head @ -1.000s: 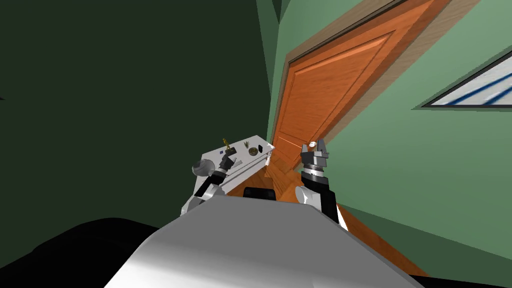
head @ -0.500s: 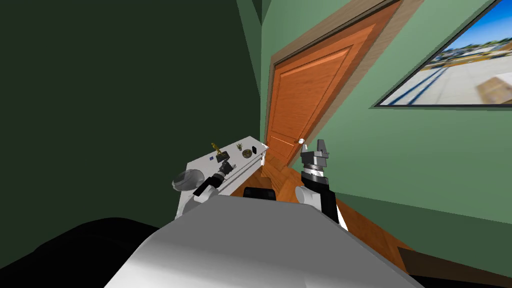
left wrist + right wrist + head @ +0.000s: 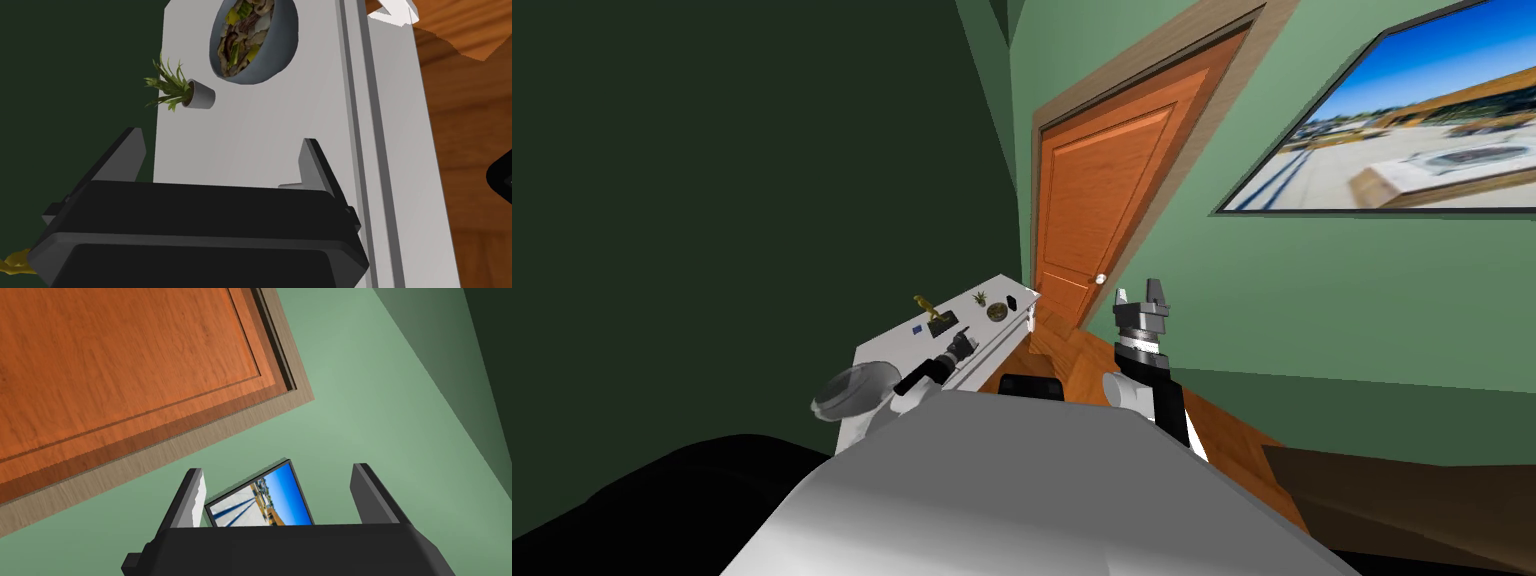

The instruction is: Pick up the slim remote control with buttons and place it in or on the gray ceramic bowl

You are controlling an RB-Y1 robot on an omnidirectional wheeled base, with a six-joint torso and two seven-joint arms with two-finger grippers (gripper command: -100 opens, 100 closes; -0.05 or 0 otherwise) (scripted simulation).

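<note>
Although the remote control (image 3: 1011, 303) shows further left in the head view than a second ago, the bowl (image 3: 287, 35), the table (image 3: 320, 90) and the door (image 3: 1082, 210) swing with it by the same amount. The move is therefore my own turn, not the remote's.

Finding: the remote lies untouched on the table, a small dark slab just beside the bowl on its door side. The bowl is grey-blue and already holds mixed yellow, green and brown pieces. A small plant pot (image 3: 199, 95) stands near the bowl but apart from it, toward the dark green wall (image 3: 75, 60). A gold figurine (image 3: 923, 303) stands well apart from the bowl, on the side away from the door.

The left hand (image 3: 964, 338) stays over the table, short of the bowl and pointed at it, with its fingers apart and nothing between them. The right hand (image 3: 1139, 292) stays raised, well apart from the bowl on the door side, and its fingers are likewise apart and empty.

Assessment: no part of the task is done yet, and the pick-up is still to come. The turn changes my bearing only. Because the remote sits beyond the bowl from the left hand, the reach probably has to pass over or round the bowl, which risks knocking the bowl or the pot.
</note>
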